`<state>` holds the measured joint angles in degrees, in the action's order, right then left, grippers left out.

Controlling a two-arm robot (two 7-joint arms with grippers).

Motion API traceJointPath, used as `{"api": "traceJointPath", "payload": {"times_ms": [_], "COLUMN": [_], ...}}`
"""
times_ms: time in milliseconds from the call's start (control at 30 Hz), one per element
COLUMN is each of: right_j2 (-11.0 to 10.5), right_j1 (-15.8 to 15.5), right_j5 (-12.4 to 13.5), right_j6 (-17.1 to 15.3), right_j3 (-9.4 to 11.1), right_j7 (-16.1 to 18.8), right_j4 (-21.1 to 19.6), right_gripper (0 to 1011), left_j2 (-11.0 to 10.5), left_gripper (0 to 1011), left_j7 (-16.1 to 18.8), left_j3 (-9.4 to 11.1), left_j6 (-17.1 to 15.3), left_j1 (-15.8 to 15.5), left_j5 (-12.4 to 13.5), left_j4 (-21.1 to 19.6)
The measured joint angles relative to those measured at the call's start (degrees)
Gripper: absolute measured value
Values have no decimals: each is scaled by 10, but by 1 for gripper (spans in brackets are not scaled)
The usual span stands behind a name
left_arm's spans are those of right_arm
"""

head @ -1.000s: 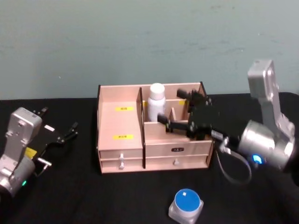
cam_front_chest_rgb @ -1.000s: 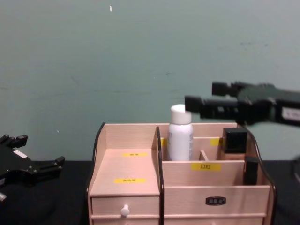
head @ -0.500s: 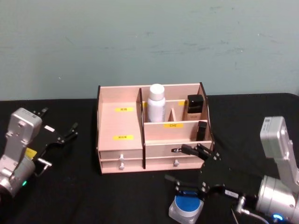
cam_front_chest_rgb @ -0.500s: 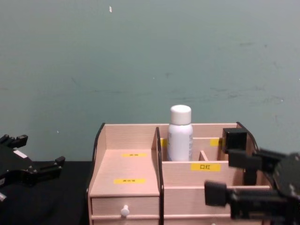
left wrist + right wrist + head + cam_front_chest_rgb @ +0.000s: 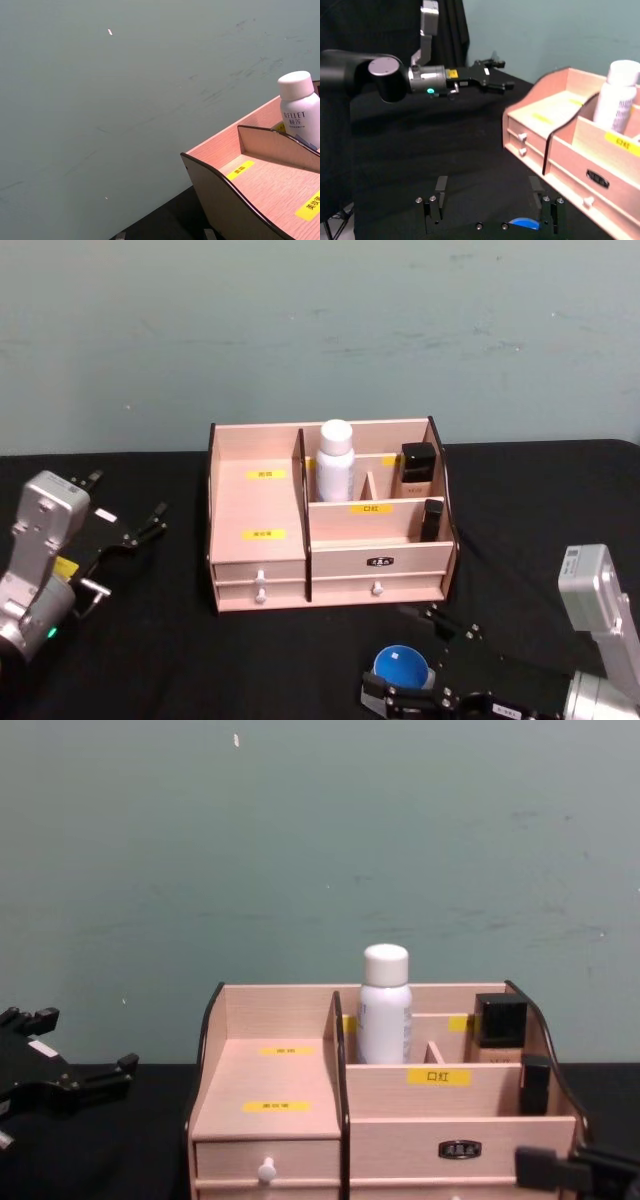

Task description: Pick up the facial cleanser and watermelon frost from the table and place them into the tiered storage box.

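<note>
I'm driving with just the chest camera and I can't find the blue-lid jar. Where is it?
Observer: The watermelon frost sits on the black table, in front of the tiered storage box, toward the right.
Operator: Is the robot holding it?
Observer: Not yet. The right end effector is open, with a finger on each side of the jar.
Operator: What does the white bottle say?
Observer: The facial cleanser, standing in the box, has lettering that looks like RELLET.
</note>
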<state>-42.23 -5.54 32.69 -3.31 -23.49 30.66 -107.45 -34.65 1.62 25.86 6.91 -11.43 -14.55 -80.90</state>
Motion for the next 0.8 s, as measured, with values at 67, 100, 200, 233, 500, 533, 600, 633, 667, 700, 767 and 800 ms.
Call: {"api": "traceJointPath", "payload": {"times_ms": [67,100,200,233,500,533,600,633,667,700,767,800], "right_j2": [-2,-5,-10,-11,-23,-24,-25,-25,-24,-23,-20,-17], "right_j1": [-4,-8,-16,-18,-37,-40,-42,-43,-43,-43,-41,-38], "right_j5": [1,2,3,3,2,2,1,1,0,0,-2,-4], "right_j6": [-4,-10,-20,-22,-41,-43,-44,-45,-45,-45,-46,-46], "right_j3": [2,3,6,7,14,16,18,19,20,21,21,22], "right_j7": [-3,-6,-12,-14,-27,-30,-32,-33,-35,-35,-36,-36], "right_j4": [-1,-2,-7,-8,-22,-22,-22,-22,-19,-17,-12,-7], "right_gripper": [1002,1003,1002,1002,1002,1002,1003,1002,1002,1003,1003,1002], "left_j2": [0,0,0,0,0,0,0,0,0,0,0,0], "left_gripper": [1010,1009,1010,1009,1010,1010,1010,1010,1009,1010,1010,1010], "left_j7": [0,0,0,0,0,0,0,0,0,0,0,0], "left_j3": [0,0,0,0,0,0,0,0,0,0,0,0], "left_j6": [0,0,0,0,0,0,0,0,0,0,0,0], "left_j1": [0,0,0,0,0,0,0,0,0,0,0,0], "left_j5": [0,0,0,0,0,0,0,0,0,0,0,0], "left_j4": [0,0,0,0,0,0,0,0,0,0,0,0]}}
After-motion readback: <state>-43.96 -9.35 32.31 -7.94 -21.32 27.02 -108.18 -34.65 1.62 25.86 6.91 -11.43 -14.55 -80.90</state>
